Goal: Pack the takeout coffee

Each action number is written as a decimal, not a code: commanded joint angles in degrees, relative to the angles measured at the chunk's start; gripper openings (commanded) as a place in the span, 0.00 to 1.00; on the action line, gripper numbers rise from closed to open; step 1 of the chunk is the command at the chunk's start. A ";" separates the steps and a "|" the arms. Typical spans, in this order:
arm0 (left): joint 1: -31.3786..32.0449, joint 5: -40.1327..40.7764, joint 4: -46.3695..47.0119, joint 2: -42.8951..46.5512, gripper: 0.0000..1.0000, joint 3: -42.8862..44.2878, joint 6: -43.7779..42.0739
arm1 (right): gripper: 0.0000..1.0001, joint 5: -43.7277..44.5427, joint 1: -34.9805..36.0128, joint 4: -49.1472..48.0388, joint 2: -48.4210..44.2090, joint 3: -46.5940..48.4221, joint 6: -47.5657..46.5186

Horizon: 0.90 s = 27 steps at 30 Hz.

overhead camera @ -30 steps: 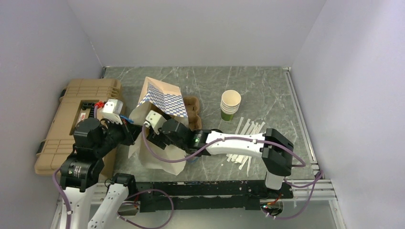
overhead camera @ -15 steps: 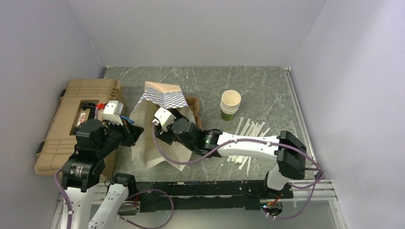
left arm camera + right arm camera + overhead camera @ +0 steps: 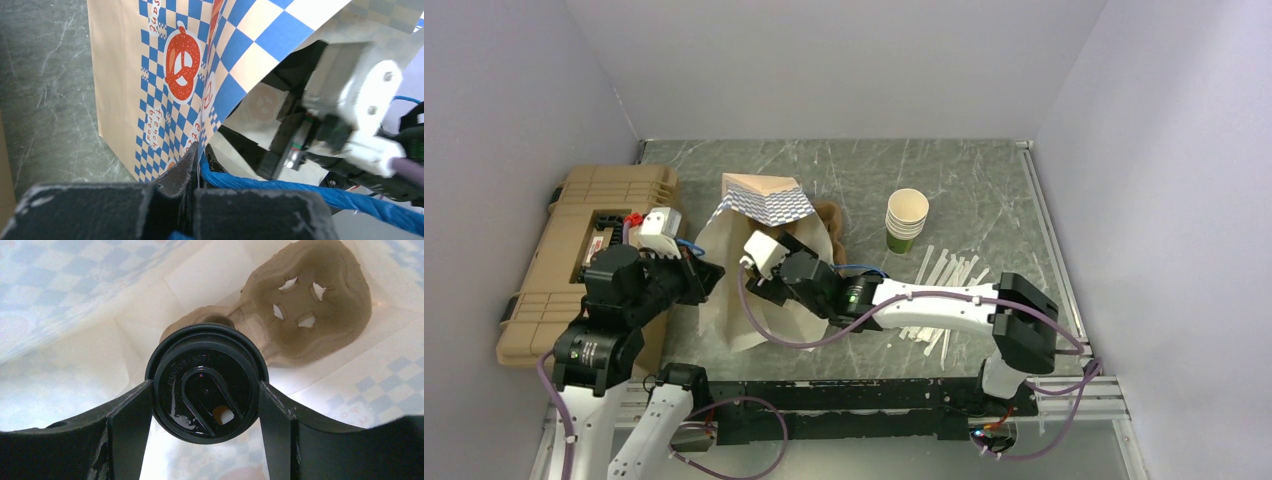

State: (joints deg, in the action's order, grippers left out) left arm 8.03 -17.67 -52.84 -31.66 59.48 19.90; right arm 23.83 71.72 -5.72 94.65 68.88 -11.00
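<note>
Grey marbled table (image 3: 984, 170), pale walls (image 3: 824, 60) on three sides. At its 9 o'clock, right jaws clamp the coffee (image 3: 206, 382) inside the bag (image 3: 769, 205); left jaws are pinched together on the bag's rim.

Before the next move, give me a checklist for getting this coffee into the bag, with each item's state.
1. Right pincer clamped on both sides of the takeout coffee: ok.
2. Black lid on the cup: ok.
3. Left pincer shut on the paper bag edge, mouth held open: ok.
4. Coffee inside the bag walls: ok.
5. Pulp carrier in the bag beyond the cup: ok.
6. Cup lined up with a carrier well: cannot tell, the lid hides what lies under it.
</note>
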 commanded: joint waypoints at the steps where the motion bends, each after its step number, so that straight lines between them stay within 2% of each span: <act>1: 0.20 -0.12 -1.78 -2.42 0.00 4.08 2.39 | 0.27 2.09 0.26 -3.05 2.25 0.18 -1.99; 12: 0.17 -2.14 -8.04 -9.50 0.00 11.54 7.59 | 0.27 -0.60 0.43 5.20 -2.37 4.80 -2.73; 19: 0.14 -8.03 -10.91 -12.99 0.00 13.56 11.86 | 0.28 -8.28 0.43 19.62 -4.97 8.24 0.57; 27: 0.16 -11.86 -15.21 -13.04 0.00 12.14 13.74 | 0.28 -17.90 0.43 28.95 -5.97 7.77 5.65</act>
State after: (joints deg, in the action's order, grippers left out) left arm 8.03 -25.47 -65.36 -45.23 71.16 31.38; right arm 11.40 72.36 17.12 90.30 74.54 -8.58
